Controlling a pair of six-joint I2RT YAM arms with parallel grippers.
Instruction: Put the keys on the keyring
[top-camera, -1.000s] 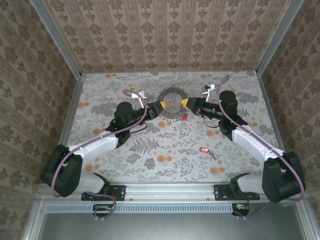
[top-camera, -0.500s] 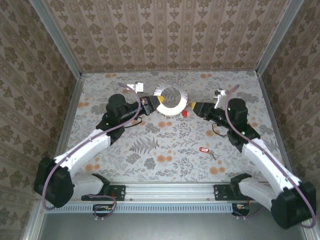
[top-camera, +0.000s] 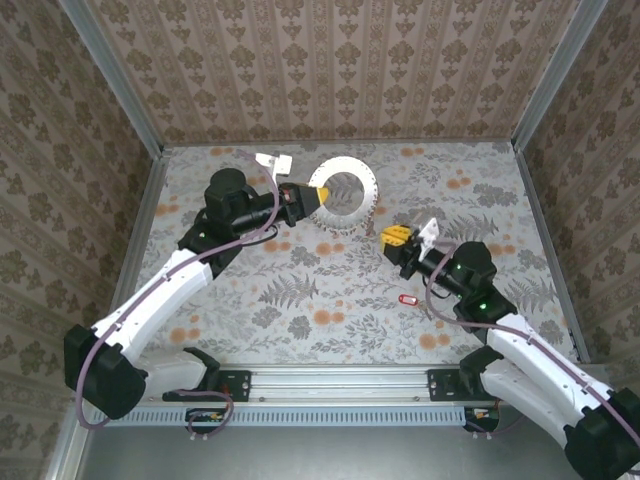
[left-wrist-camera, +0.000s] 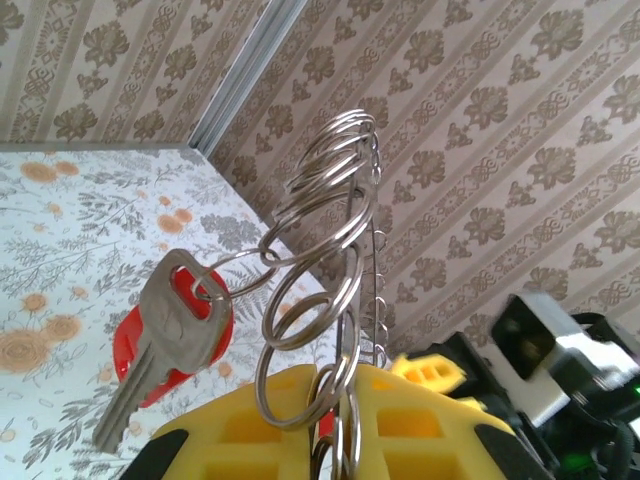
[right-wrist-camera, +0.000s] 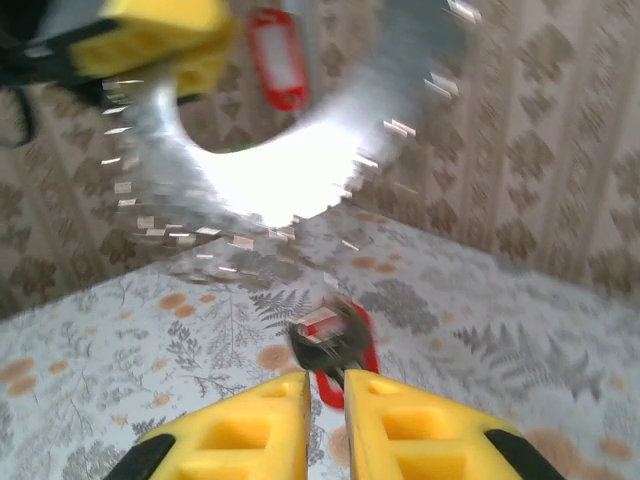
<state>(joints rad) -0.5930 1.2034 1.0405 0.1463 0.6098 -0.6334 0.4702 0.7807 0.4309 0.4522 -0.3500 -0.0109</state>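
Note:
My left gripper (top-camera: 318, 197) is shut on the keyring (top-camera: 366, 206) and holds it up off the table at the back middle. In the left wrist view the keyring's wire loops (left-wrist-camera: 350, 128) rise from between my yellow fingers (left-wrist-camera: 250, 420), and one silvery key with a red tag (left-wrist-camera: 160, 335) hangs from a loop. My right gripper (top-camera: 397, 237) sits lower and to the right of the keyring. In the right wrist view it (right-wrist-camera: 327, 385) is slightly open, with a red-tagged key (right-wrist-camera: 335, 345) and the blurred keyring (right-wrist-camera: 290, 170) ahead. Another red-tagged key (top-camera: 408, 299) lies on the table.
Patterned walls (top-camera: 330, 70) close in the floral table (top-camera: 300, 300) at the back and on both sides. A metal rail (top-camera: 330, 380) runs along the near edge by the arm bases. The loose key lies just left of the right arm.
My left arm has lifted the keyring and carried it back. My right gripper opened slightly and drew back toward the near right.

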